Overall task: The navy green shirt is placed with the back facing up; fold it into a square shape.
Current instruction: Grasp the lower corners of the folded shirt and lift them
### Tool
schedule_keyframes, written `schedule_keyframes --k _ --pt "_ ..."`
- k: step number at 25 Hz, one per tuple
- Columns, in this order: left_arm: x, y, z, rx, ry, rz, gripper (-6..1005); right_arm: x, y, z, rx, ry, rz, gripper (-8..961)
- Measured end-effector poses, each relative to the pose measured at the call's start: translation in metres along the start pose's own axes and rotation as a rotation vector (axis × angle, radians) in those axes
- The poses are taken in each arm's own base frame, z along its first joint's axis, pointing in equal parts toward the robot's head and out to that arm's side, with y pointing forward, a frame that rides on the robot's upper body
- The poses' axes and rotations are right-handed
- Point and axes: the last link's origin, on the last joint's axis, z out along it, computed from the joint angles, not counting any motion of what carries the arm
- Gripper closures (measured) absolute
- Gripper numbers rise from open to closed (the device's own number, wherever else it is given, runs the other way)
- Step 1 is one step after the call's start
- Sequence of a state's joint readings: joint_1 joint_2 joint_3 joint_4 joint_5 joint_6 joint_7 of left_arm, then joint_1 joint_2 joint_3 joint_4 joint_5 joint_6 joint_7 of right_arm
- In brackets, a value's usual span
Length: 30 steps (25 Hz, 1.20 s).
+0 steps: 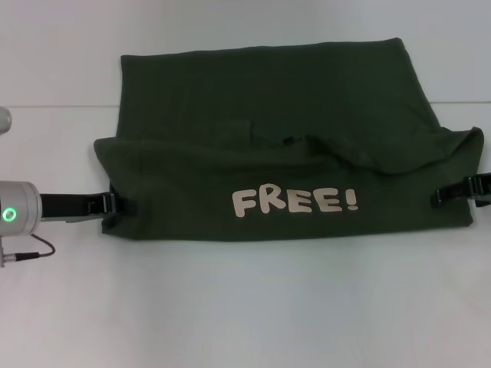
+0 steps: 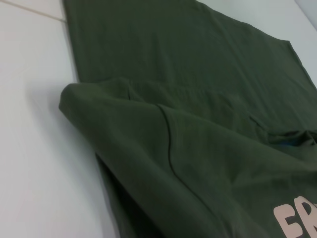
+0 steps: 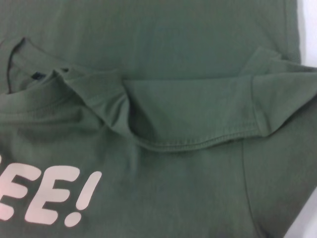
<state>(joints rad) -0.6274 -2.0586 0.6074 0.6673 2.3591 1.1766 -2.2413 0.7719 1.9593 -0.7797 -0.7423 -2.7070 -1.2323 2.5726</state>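
white table (image 1: 245,307) holds the navy green shirt (image 1: 268,130), near half folded over, lettering (image 1: 295,202) up. i see left gripper (image 1: 121,203) clenched on one side edge and right gripper (image 1: 443,195) open by the other.

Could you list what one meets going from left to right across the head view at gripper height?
left gripper at the shirt's edge → shirt → cream lettering → right gripper at the opposite edge.
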Motion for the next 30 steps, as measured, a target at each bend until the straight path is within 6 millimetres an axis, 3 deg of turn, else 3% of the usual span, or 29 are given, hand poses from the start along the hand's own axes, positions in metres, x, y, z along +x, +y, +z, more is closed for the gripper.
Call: schedule_keyframes --k 22,30 --pt "0.001 0.001 0.0 -0.01 0.005 -0.003 976 0.004 0.015 0.021 0.0 0.004 -0.025 7" --pt "0.0 0.001 0.0 -0.011 0.007 -0.008 978 0.006 0.014 0.02 0.0 0.013 -0.043 118"
